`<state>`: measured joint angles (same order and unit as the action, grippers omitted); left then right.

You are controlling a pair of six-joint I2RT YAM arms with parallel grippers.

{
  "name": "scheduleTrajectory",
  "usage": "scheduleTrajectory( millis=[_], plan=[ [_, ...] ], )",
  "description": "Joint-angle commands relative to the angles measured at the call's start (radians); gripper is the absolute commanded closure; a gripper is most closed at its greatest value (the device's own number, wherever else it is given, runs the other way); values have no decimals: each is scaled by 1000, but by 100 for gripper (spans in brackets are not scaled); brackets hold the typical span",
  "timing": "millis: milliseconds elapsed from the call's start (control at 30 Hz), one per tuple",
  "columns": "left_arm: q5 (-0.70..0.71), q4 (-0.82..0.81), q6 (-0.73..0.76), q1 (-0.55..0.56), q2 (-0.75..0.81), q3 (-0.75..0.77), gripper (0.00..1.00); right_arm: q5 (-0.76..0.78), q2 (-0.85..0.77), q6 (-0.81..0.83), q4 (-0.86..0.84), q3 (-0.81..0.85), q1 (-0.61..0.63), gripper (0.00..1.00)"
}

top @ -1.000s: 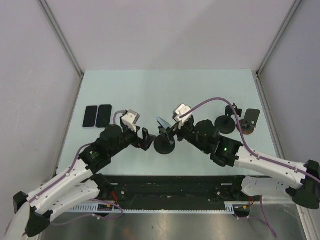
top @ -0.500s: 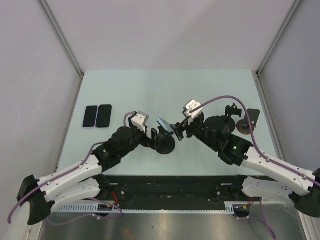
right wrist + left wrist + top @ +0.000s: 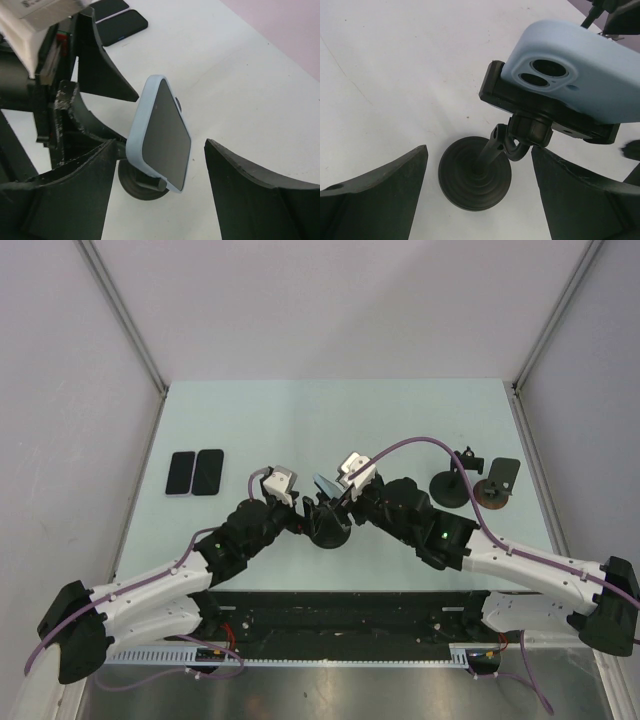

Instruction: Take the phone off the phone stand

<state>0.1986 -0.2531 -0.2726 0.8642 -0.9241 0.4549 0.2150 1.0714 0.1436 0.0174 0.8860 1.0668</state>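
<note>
Both released: right claw (image 3: pixel 160 145) has the phone (image 3: pixel 165 122) between its fingers, left claw (image 3: pixel 479 150) straddles the phone stand (image 3: pixel 475 175). Looks light, stiff, rubbery-cased; I'd pinch the long edges.

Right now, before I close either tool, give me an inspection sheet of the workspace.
Surface: pale table, no spills seen.
Job's things: light blue phone sits tilted in the clamp of the black stand, its lenses facing the left wrist camera.
Clutter: two dark phones lie flat at the far left; two other stands are at the right.
Tools: left tool is open, its fingers on either side of the stand's stem and base. The right tool is open, its fingers flanking the phone with gaps on both sides.
Cables: purple cable arches over the right arm; another runs along the left arm.
Surroundings: plain walls on three sides.
</note>
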Motion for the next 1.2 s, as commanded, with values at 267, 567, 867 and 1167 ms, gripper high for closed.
scheduleTrajectory(
  millis=[267,567,867,1167],
  plan=[
    [-73,-296,91,6,-42,-87,14,159,64,28,-142,5,53,83],
    [-94,-515,177,4,-131,-120,17,175,36,8,-106,1,71,100],
    [-74,-655,193,6,-196,-154,42,172,35,-33,-119,-19,82,100],
    [-103,-672,194,45,-177,-177,96,287,85,-3,-169,-22,91,81]
  ],
)
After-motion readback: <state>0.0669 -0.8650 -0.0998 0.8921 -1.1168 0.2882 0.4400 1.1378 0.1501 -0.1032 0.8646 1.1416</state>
